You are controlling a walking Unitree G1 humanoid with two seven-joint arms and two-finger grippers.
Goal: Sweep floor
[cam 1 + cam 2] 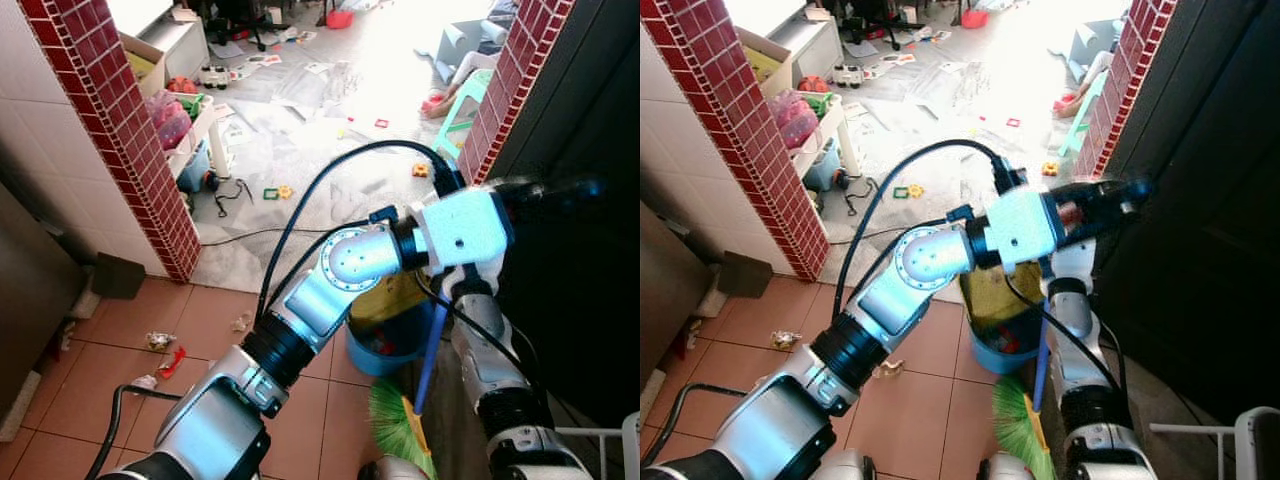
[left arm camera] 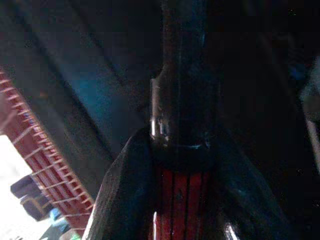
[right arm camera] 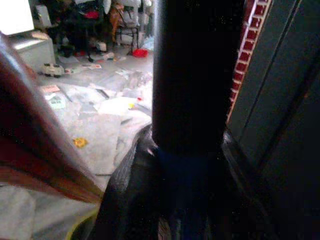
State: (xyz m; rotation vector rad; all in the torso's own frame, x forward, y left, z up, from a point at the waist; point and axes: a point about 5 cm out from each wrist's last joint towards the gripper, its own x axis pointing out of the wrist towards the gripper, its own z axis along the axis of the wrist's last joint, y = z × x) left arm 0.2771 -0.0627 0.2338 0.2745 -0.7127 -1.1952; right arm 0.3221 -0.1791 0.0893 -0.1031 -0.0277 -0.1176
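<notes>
Evidently little was swept: wrappers (image 1: 160, 342) lay on the tiles at eight o'clock, while both the left gripper (image 2: 175, 165) and right gripper (image 3: 185, 165) were clamped on the broom (image 1: 400, 420) at five o'clock.

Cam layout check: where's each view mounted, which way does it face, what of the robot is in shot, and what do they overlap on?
Left eye view: on the head, looking forward and down at the tiled floor; left arm crosses over to the dark door.
Right eye view: the head's other eye, same scene; blue bucket, green broom.
Left wrist view: along the left gripper, shut on a dark pole.
Right wrist view: along the right gripper, shut on a dark handle.
Shared: red brick pillar, littered room beyond.
</notes>
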